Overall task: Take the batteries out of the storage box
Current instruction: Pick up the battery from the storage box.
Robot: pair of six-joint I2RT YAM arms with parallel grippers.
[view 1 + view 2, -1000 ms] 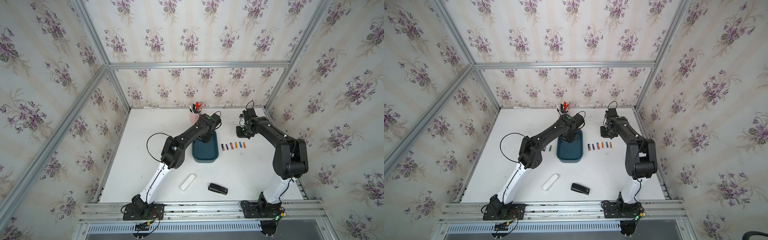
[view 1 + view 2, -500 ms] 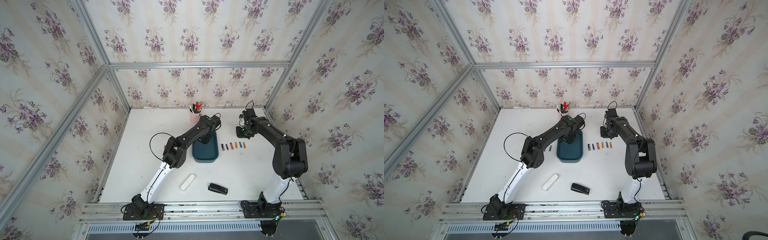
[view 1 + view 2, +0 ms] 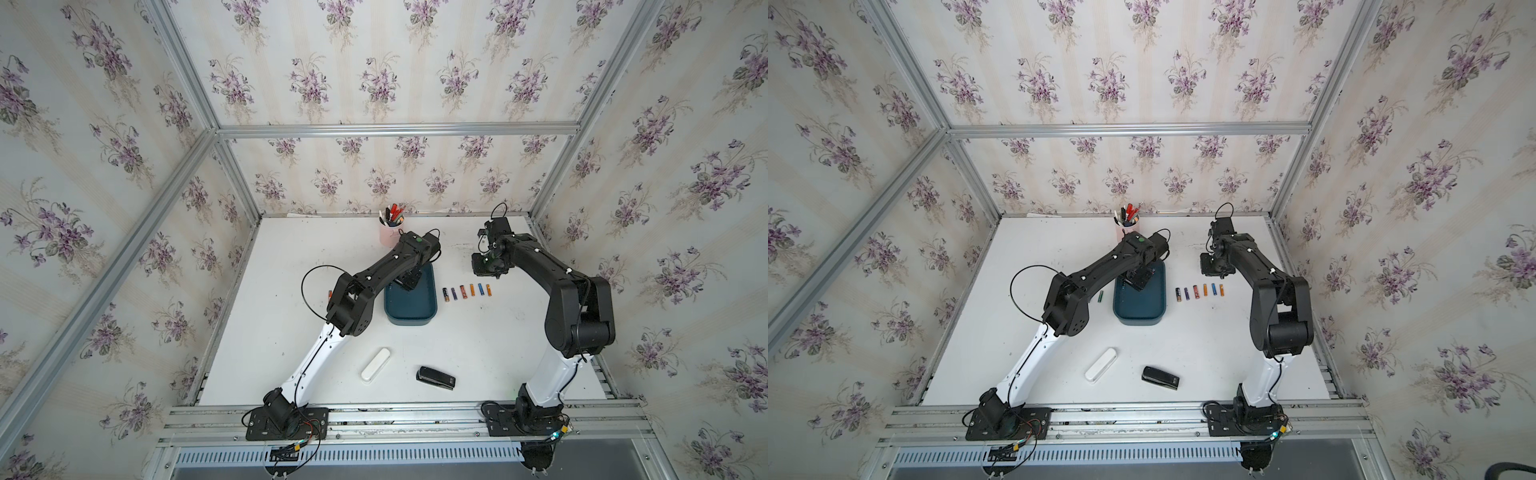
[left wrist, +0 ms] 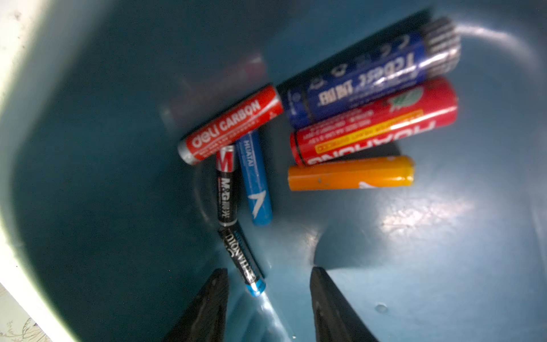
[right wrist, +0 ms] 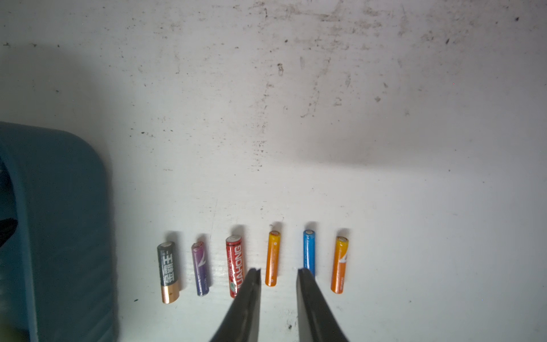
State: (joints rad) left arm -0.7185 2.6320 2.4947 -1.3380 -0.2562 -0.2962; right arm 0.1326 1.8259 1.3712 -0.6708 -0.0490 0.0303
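**Left arm barely shifts over the box; nothing new lifted out**

Nearest us, the white case (image 3: 375, 364) and the small black object (image 3: 435, 377) lie on the table (image 3: 291, 332) just as they did a second ago. Beyond them the storage box (image 3: 413, 307) has not moved, and the left arm has shifted only slightly above its far half.

In the left wrist view the left gripper (image 4: 270, 270) hangs low inside the box, fingers apart and holding nothing. We count at least seven batteries (image 4: 350, 177) still in there. A black battery with a blue end (image 4: 241, 259) lies close to one fingertip. We judge it the likely next pick, though it sits off-centre, so a small sideways shift seems needed before closing.

Beside the box the row of six batteries (image 3: 466, 291) is unchanged, and a green battery (image 3: 1100, 296) lies on the table on the box's other side. Just beyond the row the right gripper (image 5: 278, 270) has not stirred: it hovers above the row, fingers a little apart and empty.

So the count outside has not grown, and we are between picks. At the back stands the pink pen cup (image 3: 390, 235)
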